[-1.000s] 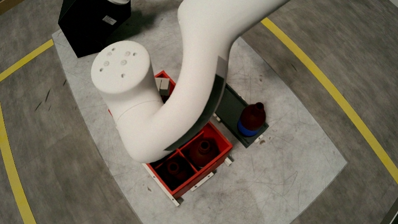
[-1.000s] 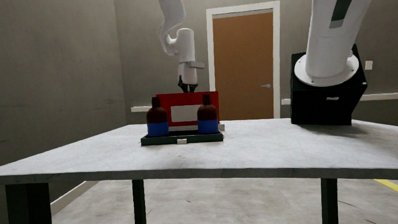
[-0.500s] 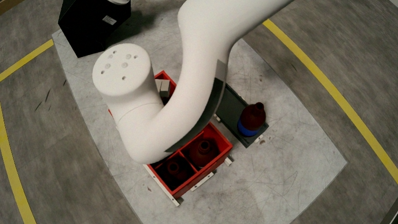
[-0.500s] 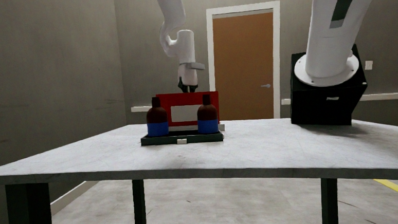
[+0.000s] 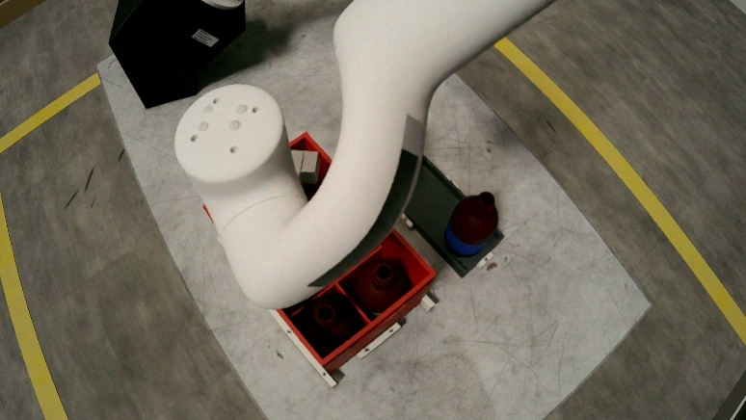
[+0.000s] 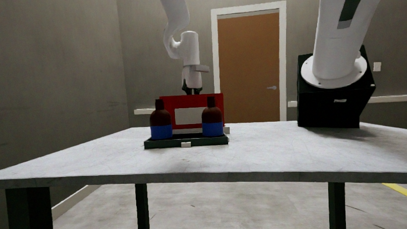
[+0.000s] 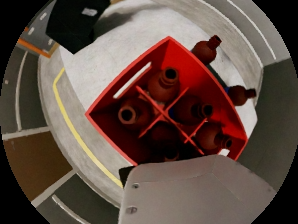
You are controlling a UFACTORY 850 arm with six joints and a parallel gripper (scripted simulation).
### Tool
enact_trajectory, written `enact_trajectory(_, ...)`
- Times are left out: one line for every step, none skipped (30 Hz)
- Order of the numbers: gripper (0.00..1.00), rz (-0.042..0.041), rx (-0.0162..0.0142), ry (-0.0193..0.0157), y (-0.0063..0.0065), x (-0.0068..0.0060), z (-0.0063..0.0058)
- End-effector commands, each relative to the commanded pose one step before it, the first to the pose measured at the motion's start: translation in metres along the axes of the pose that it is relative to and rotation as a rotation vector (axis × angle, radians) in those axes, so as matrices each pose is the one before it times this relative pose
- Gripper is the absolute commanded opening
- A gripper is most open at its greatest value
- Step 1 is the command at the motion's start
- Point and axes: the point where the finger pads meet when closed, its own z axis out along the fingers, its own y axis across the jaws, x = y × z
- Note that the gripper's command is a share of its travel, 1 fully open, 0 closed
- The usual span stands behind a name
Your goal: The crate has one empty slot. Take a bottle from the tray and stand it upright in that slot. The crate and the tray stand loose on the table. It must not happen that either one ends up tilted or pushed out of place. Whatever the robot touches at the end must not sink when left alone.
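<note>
The red crate [image 5: 412, 298] [image 6: 170, 103] [image 7: 229, 112] stands on the table beside the dark tray [image 5: 433, 200] [image 6: 199, 141]. My gripper [image 6: 192, 91] hangs straight down, its fingertips at the crate's top rim over a back slot. It is shut on a bottle, which the crate wall and the arm hide. Two brown bottles with blue bands [image 6: 161, 122] [image 6: 212, 121] stand upright on the tray; the overhead view shows only one of them [image 5: 472, 223]. Other bottles [image 5: 383, 277] [image 5: 324, 314] [image 7: 128, 115] stand in the crate's slots.
The black robot base box [image 5: 172, 46] [image 6: 333, 107] stands at a table corner. The white arm [image 5: 323, 197] arches over the crate and hides its far slots and part of the tray. The table edge [image 6: 199, 177] runs along the front.
</note>
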Motion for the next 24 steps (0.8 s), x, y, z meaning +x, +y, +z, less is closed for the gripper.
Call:
enact_trajectory(0.00,-0.00053,-0.00021,-0.00158,0.00023,-0.00069,-0.00025)
enact_trajectory(0.00,0.00000,0.00000,0.00000,0.00000,0.00000,0.00004)
enact_trajectory(0.00,0.00000,0.00000,0.00000,0.00000,0.00000,0.00003)
enact_trajectory(0.00,0.00000,0.00000,0.00000,0.00000,0.00000,0.00002)
enact_trajectory(0.00,0.00000,0.00000,0.00000,0.00000,0.00000,0.00001)
enact_trajectory(0.00,0.00000,0.00000,0.00000,0.00000,0.00000,0.00000)
enact_trajectory(0.00,0.00000,0.00000,0.00000,0.00000,0.00000,0.00000)
enact_trajectory(0.00,0.00000,0.00000,0.00000,0.00000,0.00000,0.00000)
enact_trajectory(0.00,0.00000,0.00000,0.00000,0.00000,0.00000,0.00000)
enact_trajectory(0.00,0.00000,0.00000,0.00000,0.00000,0.00000,0.00000)
enact_trajectory(0.00,0.00000,0.00000,0.00000,0.00000,0.00000,0.00000)
enact_trajectory(0.00,0.00000,0.00000,0.00000,0.00000,0.00000,0.00000)
enact_trajectory(0.00,0.00000,0.00000,0.00000,0.00000,0.00000,0.00000)
enact_trajectory(0.00,0.00000,0.00000,0.00000,0.00000,0.00000,0.00000)
enact_trajectory(0.00,0.00000,0.00000,0.00000,0.00000,0.00000,0.00000)
enact_trajectory(0.00,0.00000,0.00000,0.00000,0.00000,0.00000,0.00000)
enact_trajectory(0.00,0.00000,0.00000,0.00000,0.00000,0.00000,0.00000)
enact_trajectory(0.00,0.00000,0.00000,0.00000,0.00000,0.00000,0.00000)
enact_trajectory(0.65,0.00000,0.00000,0.00000,0.00000,0.00000,0.00000)
enact_trajectory(0.65,0.00000,0.00000,0.00000,0.00000,0.00000,0.00000)
enact_trajectory(0.65,0.00000,0.00000,0.00000,0.00000,0.00000,0.00000)
enact_trajectory(0.65,0.00000,0.00000,0.00000,0.00000,0.00000,0.00000)
enact_trajectory(0.65,0.00000,0.00000,0.00000,0.00000,0.00000,0.00000)
enact_trajectory(0.65,0.00000,0.00000,0.00000,0.00000,0.00000,0.00000)
